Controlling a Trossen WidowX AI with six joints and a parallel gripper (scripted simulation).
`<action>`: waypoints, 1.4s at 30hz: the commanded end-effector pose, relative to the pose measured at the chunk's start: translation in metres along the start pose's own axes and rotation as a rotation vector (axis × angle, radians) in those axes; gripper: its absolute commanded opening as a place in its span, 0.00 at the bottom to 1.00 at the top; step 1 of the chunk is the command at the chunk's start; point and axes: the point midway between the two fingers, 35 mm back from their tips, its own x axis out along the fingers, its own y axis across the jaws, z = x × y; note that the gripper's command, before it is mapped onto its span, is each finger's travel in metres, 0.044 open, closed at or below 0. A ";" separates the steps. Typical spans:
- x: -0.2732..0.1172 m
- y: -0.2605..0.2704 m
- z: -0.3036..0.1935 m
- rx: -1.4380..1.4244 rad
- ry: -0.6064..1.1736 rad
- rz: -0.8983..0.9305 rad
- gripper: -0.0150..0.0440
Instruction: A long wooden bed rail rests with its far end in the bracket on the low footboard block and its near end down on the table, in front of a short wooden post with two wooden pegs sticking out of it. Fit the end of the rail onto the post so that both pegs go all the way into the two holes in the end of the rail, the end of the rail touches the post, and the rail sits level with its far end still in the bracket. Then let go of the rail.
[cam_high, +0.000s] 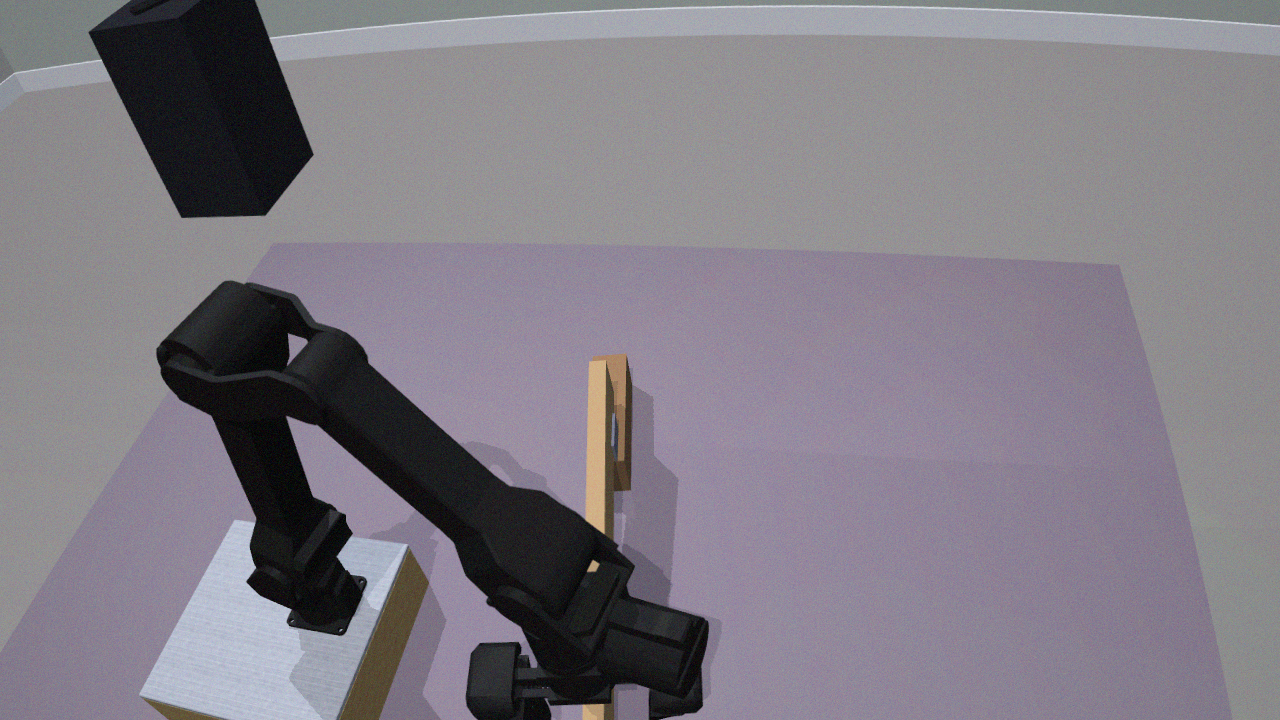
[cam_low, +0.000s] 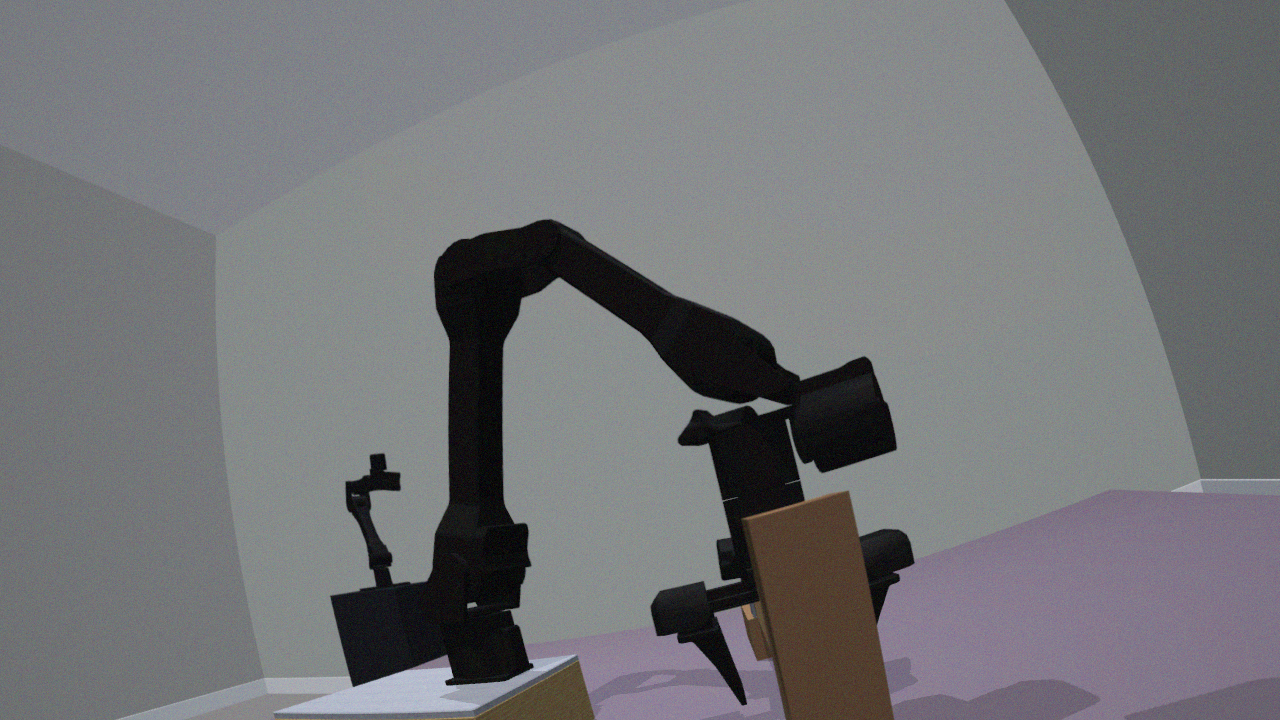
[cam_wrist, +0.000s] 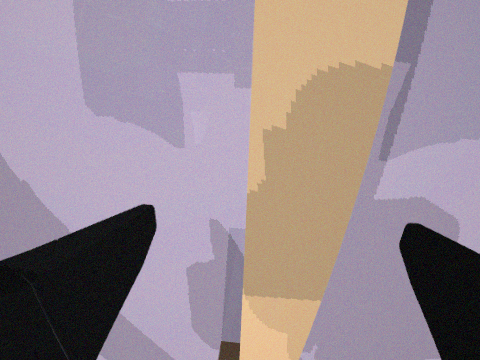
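Rail straddled but ungrasped; fitting still to be done

Near: in the exterior view, the wooden post (cam_low: 819, 608) stands upright in the foreground, hiding part of the gripper (cam_low: 774, 658) (cam_wrist: 277, 225). Its pegs are not visible, nor is any joint with the rail, so seating cannot be confirmed; the work appears to be at the approach stage.

Middle: the jaws stand wide apart with nothing gripped. In the wrist view, the wooden rail (cam_high: 597, 447) (cam_wrist: 305, 200) runs between the two fingertips in outline, with a gap on either side; whether they have reached its height cannot be told. A dark brown corner, probably the post, shows beside the rail at the lower edge.

Far: in the top view, the rail's other end lies alongside the footboard block (cam_high: 623, 420), apparently at the bracket (cam_high: 614, 431), although its seating is not clear.

Remaining, as judged: close on the rail, raise the near end to level, align both holes, push it fully onto the pegs without unseating the far end, and release.
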 end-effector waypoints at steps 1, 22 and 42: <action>0.006 0.000 0.001 0.004 -0.006 0.000 1.00; 0.014 0.001 0.002 0.004 -0.006 0.000 0.38; 0.014 0.001 0.001 0.004 -0.006 0.000 0.25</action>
